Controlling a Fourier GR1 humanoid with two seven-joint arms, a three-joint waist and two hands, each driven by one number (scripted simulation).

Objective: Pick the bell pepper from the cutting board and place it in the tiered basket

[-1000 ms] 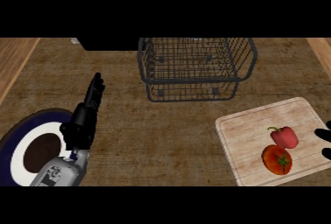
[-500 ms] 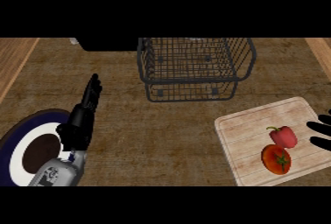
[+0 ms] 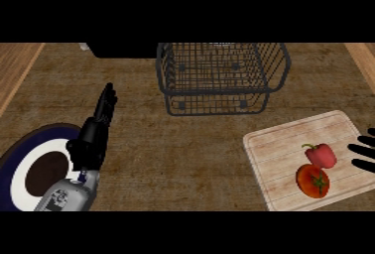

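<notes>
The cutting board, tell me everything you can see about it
The cutting board is a pale wooden rectangle with rounded corners and a shallow groove inside its edge, lying flat and slightly rotated on the counter's right side. A red bell pepper and a tomato rest on it. The right hand hovers at its right edge.

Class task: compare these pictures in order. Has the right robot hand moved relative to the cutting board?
Yes. The right robot hand has come in from the view's right edge, over the cutting board, toward the bell pepper.

Brown counter (image 3: 183, 163) — wire tiered basket (image 3: 219, 74), pale cutting board (image 3: 282, 149), dark-rimmed plate (image 3: 22, 163) at left
</notes>
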